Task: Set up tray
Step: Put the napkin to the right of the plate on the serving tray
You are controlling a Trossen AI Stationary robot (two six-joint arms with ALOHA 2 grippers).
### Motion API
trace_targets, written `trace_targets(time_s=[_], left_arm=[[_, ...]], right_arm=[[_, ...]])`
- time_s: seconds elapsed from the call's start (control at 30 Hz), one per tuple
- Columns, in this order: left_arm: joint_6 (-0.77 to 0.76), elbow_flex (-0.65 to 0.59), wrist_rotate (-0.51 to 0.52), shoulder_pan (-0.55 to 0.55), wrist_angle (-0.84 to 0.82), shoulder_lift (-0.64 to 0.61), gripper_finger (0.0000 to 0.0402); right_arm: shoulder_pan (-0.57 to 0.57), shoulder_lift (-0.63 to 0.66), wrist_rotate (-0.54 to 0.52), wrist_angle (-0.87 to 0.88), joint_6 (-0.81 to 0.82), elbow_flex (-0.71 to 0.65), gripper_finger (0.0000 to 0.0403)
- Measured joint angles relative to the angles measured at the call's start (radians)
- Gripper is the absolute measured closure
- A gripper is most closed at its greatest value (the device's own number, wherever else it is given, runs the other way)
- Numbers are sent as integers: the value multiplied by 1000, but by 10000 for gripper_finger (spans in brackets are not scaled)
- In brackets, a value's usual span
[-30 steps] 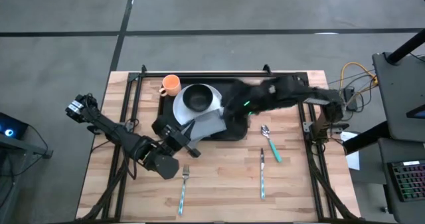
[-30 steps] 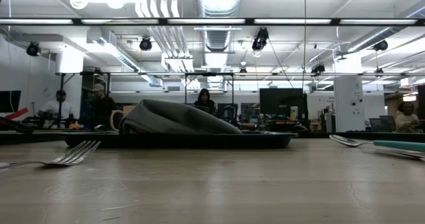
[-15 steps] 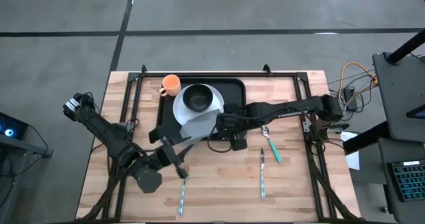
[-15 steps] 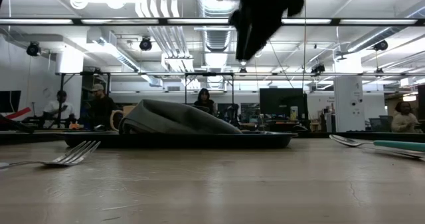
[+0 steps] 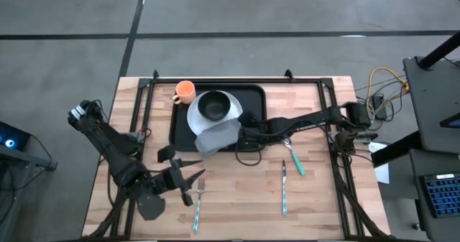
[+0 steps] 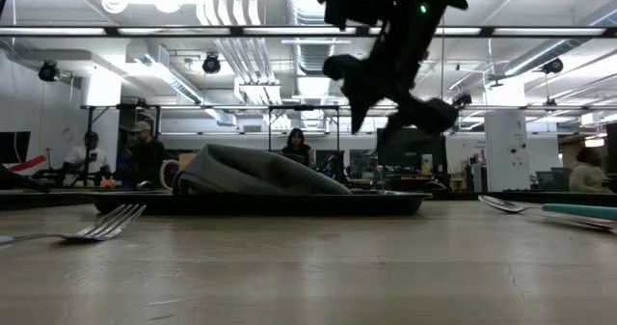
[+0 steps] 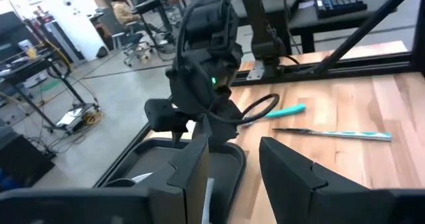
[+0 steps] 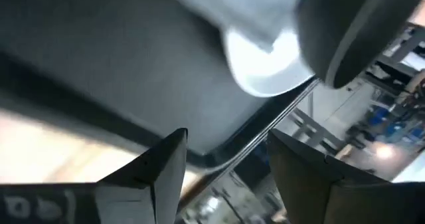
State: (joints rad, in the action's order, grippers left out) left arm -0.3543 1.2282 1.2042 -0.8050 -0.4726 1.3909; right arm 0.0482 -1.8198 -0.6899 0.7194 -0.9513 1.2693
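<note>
The black tray (image 5: 253, 98) lies at the table's far middle. On it are a white plate (image 5: 228, 116) with a dark bowl (image 5: 213, 106), an orange cup (image 5: 185, 92) and a grey folded napkin (image 5: 218, 136) that lies partly on the plate and the tray's near rim; the napkin also shows in the low view (image 6: 253, 171). My right gripper (image 5: 243, 137) is open and empty, above the tray's near right corner (image 8: 219, 159); the low view shows it clear of the tray (image 6: 386, 84). My left gripper (image 5: 192, 180) is open and empty, by the tines of a fork (image 5: 198, 206).
A teal-handled spoon (image 5: 297, 163) and a knife (image 5: 284, 189) lie on the wood right of the tray's near corner. The fork lies near the front edge (image 6: 101, 227). People sit in the room beyond the table.
My left gripper has drawn back from the napkin's near left corner toward the table's near edge and now stands by the fork. My right gripper has swung from over the tray's right part to the tray's near right corner and has come down lower. The napkin stays put.
</note>
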Motion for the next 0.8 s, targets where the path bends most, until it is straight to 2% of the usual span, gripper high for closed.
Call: trace_targets(time_s=[0.13, 0.27, 0.4, 0.6, 0.8], left_arm=[[-1, 0, 0, 0, -23, -12, 285], [0, 0, 0, 1, -27, -24, 285], [3, 0, -1, 1, -39, -35, 285], [-1, 0, 0, 1, -86, -61, 285], [-4, 0, 0, 0, -124, -75, 285]], right_arm=[[-21, -6, -30, -39, -111, -74, 209], [-24, -15, -158, -193, -233, -123, 210], [-5, -14, -148, -396, -288, -152, 217], [14, -13, -134, -575, -222, -187, 225], [21, 1, -76, -572, -27, -200, 225]])
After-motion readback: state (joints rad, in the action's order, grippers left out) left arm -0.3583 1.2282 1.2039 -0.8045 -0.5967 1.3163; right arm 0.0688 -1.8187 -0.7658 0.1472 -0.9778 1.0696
